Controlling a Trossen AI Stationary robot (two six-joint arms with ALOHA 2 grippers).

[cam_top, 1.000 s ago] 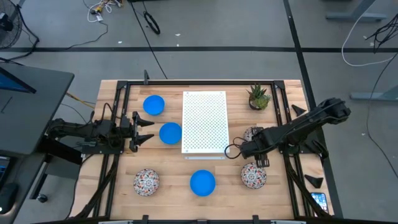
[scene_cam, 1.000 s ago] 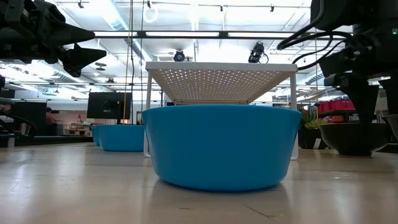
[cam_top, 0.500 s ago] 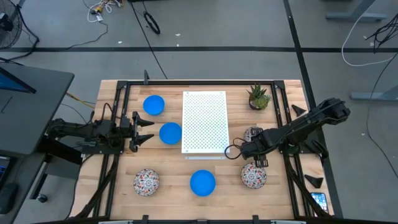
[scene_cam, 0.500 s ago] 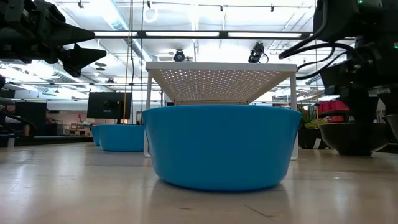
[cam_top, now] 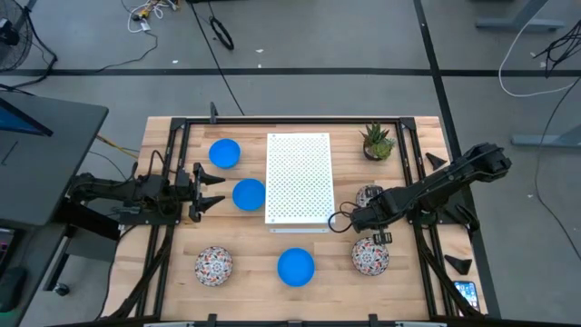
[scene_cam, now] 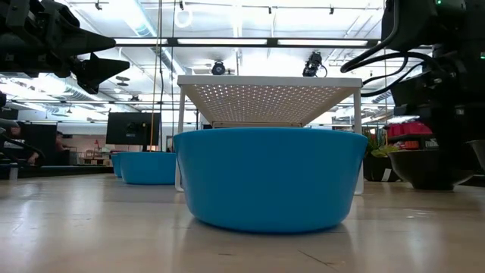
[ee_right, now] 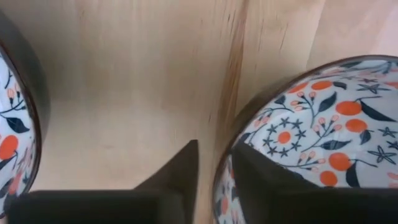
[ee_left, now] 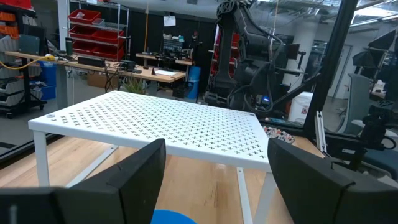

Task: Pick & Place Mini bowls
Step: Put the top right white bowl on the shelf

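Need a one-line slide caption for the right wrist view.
Right pincer straddling the rim of a floral bowl on the wooden table, a second floral bowl alongside.

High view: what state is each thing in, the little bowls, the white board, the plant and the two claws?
Blue bowls: upright, empty.
Floral bowls: upright, empty, all on the table.
White board: standing on its legs.
Plant: upright.
Left gripper: open, holding nothing.
Right gripper: closing, straddling one floral bowl's rim.
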